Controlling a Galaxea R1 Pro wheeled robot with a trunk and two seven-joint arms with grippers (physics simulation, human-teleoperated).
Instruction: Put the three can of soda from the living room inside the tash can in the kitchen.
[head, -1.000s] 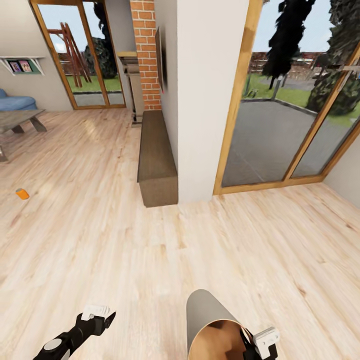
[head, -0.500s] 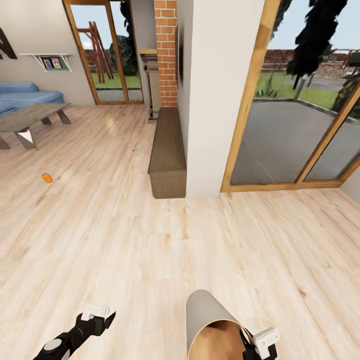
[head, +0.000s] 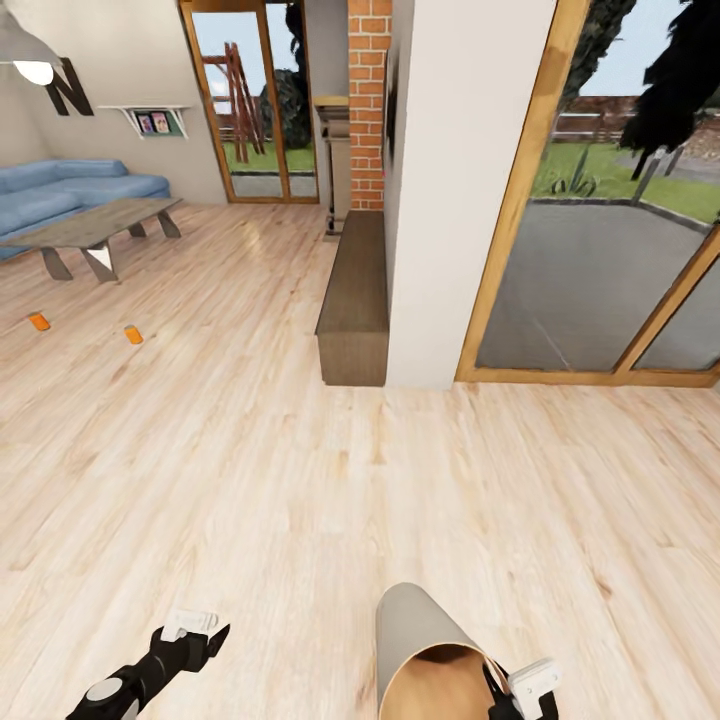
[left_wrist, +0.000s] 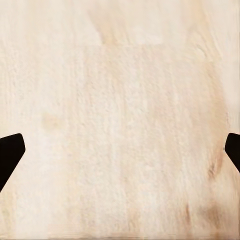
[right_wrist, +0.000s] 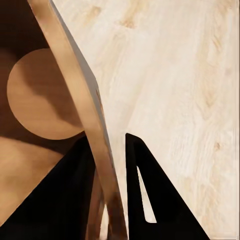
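Two orange cans (head: 38, 321) (head: 133, 335) lie on the wood floor (head: 300, 480) before the coffee table (head: 95, 225) at far left, the left gripper (head: 195, 630) hangs spread and empty, and the right gripper (right_wrist: 112, 175) pinches the tilted bin's (head: 420, 640) wall.

We see a blue sofa (head: 70, 190) behind a low coffee table (head: 95, 228), a brick column (head: 367, 100), and a brown bench (head: 355, 300) along the white wall (head: 450, 180).
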